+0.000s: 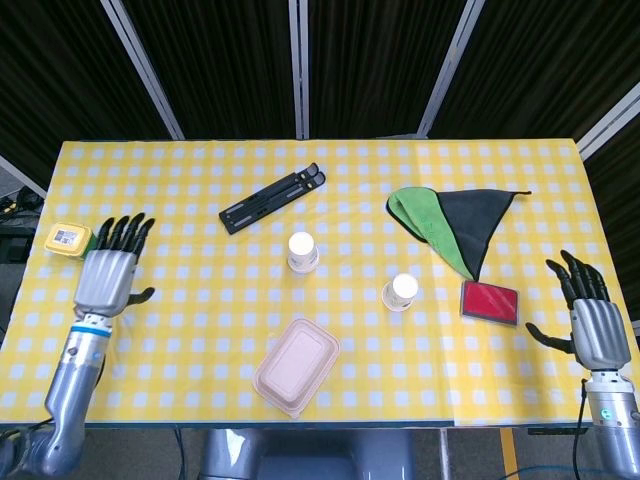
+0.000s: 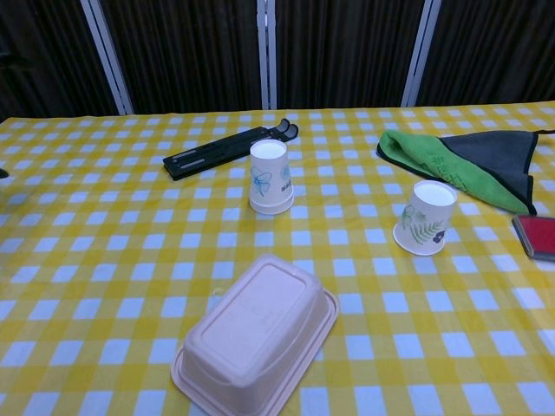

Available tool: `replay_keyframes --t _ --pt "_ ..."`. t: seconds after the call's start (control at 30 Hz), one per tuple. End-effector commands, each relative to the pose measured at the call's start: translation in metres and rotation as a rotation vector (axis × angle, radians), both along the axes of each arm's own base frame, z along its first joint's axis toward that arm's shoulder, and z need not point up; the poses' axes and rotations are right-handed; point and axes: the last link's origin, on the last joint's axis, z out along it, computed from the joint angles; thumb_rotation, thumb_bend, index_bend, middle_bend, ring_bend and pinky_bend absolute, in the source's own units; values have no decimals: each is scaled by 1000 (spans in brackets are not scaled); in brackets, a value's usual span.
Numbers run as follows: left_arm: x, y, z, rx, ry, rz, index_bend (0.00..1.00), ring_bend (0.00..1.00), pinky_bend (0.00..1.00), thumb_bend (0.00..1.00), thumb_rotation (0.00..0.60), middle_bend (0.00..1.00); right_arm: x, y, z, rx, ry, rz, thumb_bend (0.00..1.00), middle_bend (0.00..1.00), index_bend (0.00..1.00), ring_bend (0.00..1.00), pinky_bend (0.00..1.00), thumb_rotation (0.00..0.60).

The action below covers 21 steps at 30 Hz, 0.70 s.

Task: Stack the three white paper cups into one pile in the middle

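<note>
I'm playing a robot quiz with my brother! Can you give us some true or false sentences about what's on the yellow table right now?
1. All three cups stand upside down. True: the left stack of two and the right cup rest on their rims.
2. The left hand holds a cup. False: it holds nothing, fingers apart, at the table's left edge.
3. A beige box lies upside down near the front edge. True.
4. The right cup sits on the cloth. False: it stands on the table, apart from the cloth.
5. The right hand touches the red pad. False: it is apart from it, at the right edge, holding nothing.
</note>
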Motion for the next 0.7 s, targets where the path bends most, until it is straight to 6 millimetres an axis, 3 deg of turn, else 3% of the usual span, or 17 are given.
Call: replay_keyframes --t 0.03,0.2,0.4,0.7 --pt "-34 -36 15 10 16 40 0 0 0 112 600 0 14 -9 -5 25 10 25 60 0 156 0 0 600" --pt "-49 -57 26 35 -24 60 0 0 0 63 600 0 44 -26 -12 90 49 55 60 0 156 0 0 600" --pt "-58 -64 37 55 -77 64 0 0 0 62 600 0 86 -49 -28 183 110 90 61 0 174 0 0 600" --pt "-61 -67 45 63 -115 62 0 0 0 62 600 0 115 -69 -61 296 154 78 71 0 255 0 0 600"
